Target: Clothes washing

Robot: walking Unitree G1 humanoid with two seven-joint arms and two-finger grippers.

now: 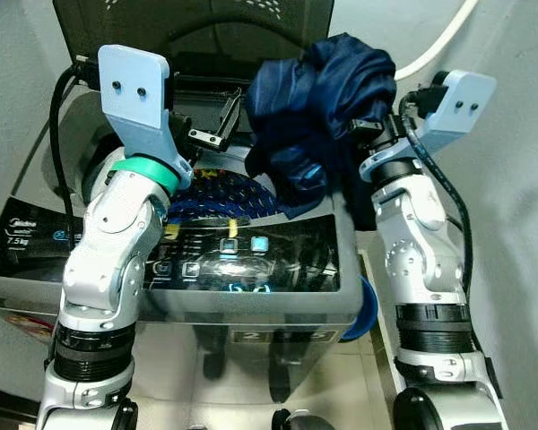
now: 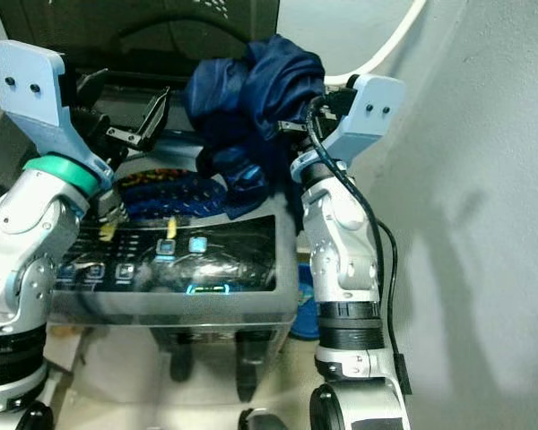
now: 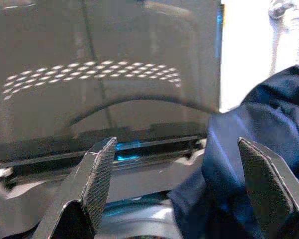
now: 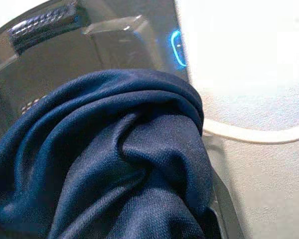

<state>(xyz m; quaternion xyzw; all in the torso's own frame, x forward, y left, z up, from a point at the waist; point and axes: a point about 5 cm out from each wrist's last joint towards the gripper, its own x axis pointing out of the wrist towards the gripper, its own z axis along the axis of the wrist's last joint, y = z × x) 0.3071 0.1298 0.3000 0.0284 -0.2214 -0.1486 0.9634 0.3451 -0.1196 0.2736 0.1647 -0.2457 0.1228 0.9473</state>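
While the top-loading washing machine (image 1: 251, 296) stands with its perforated lid (image 1: 197, 22) raised, I see my right hand (image 1: 363, 125) bunching a soft, finely knit navy garment (image 1: 318, 107) above the open tub; its fingers are buried in the folds, so I cannot tell their spread. My left hand (image 3: 174, 189) hangs wide open and empty beside the cloth. Patterned blue fabric (image 1: 220, 193) lies partly hidden in the drum.

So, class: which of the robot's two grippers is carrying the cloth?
The right gripper carries the navy cloth above the washer; the left gripper hangs open, holding nothing.
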